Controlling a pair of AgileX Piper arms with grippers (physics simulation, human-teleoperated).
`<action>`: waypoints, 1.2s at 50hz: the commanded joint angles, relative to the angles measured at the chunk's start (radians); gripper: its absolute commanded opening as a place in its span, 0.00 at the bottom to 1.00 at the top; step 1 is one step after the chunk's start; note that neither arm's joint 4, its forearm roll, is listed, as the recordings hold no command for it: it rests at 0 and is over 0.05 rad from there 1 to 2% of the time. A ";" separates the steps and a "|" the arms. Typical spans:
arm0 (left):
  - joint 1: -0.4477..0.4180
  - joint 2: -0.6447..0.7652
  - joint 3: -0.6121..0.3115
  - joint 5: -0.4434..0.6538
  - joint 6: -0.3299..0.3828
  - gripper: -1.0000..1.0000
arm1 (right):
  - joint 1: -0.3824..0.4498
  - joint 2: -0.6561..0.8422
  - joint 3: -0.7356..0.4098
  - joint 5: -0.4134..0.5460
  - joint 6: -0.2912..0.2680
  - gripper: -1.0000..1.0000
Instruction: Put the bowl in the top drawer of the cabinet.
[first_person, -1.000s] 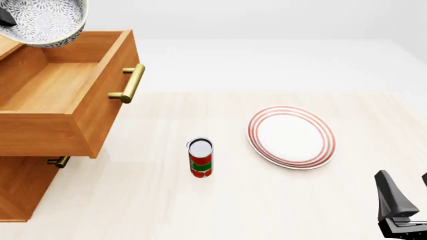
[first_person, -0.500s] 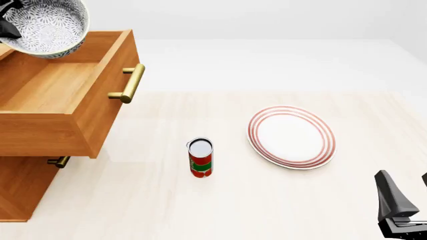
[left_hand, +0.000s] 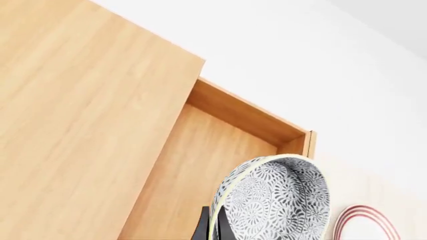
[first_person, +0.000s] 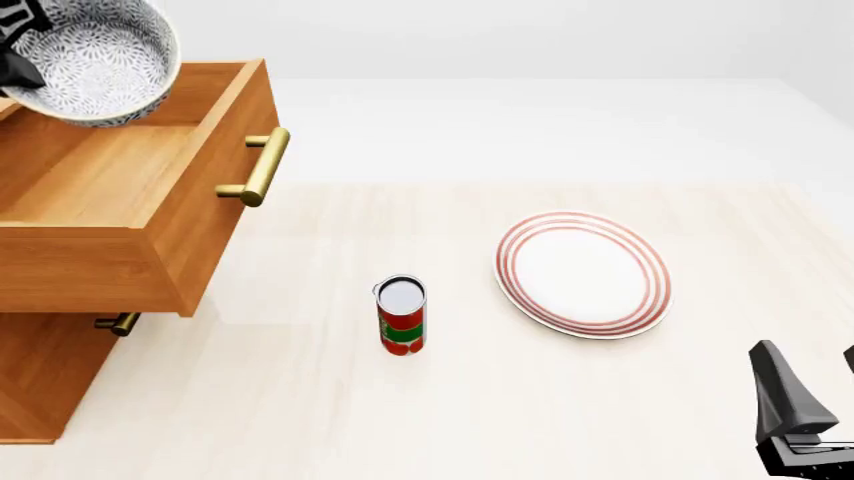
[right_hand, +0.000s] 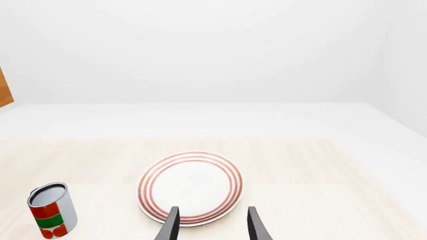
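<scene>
Your cabinet (first_person: 40, 390) stands at the far left, its top drawer (first_person: 127, 215) pulled open. Above the drawer's far-left corner, your left gripper (left_hand: 212, 227) pinches the tilted bowl (first_person: 96, 60) by its rim. Right of it: can, then plate. Your right gripper (right_hand: 209, 225) hangs parted, near right.

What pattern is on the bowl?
The bowl is white with dense dark-grey floral speckles, clearest in the left wrist view.
</scene>
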 joint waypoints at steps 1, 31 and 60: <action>0.003 -0.003 0.009 -0.002 0.004 0.00 | 0.000 0.000 0.000 0.000 0.000 1.00; 0.000 0.005 0.029 0.011 0.004 0.00 | 0.000 0.000 0.000 0.000 0.000 1.00; 0.022 0.026 0.075 -0.020 0.010 0.00 | 0.000 0.000 0.000 0.000 0.000 1.00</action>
